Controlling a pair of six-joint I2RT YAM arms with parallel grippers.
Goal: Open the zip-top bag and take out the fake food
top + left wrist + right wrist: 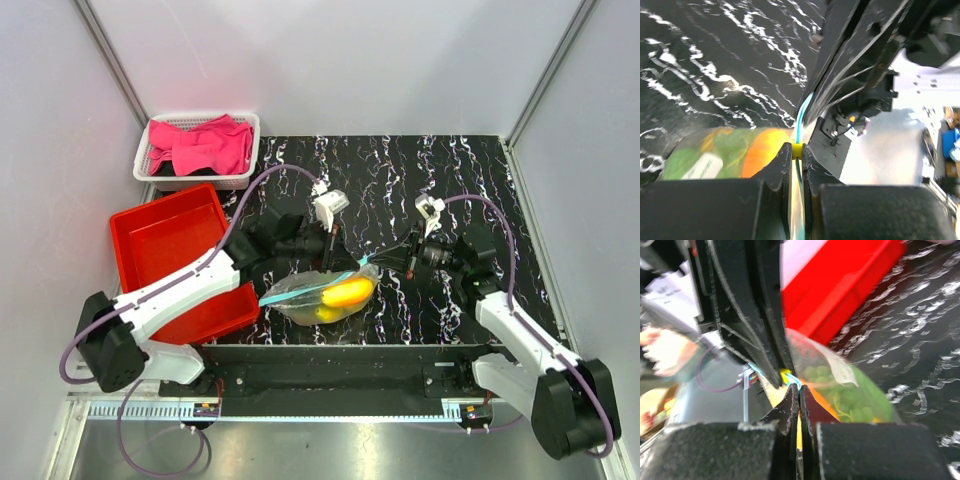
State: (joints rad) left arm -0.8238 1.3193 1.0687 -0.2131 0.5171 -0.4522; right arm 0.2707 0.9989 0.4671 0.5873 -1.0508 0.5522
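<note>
A clear zip-top bag [325, 293] of thin, crinkled, glossy plastic film, edged with a smooth light blue zip strip [800, 118], against a polished black tabletop [420, 170] veined in white like marble. Inside the bag, the fake food [335, 305] looks like hard plastic: a smooth, shiny yellow-orange piece [350, 291] and a pebbled green piece [852, 390]. The fingers of the left hand [797, 150] and right hand [799, 390] are matt black plastic, faintly grainy. Left of the bag, a red bin [165, 245] shows glossy moulded plastic. Beyond the bag, a white slotted plastic basket [248, 150] holds soft, matt pink cloth [200, 148].
</note>
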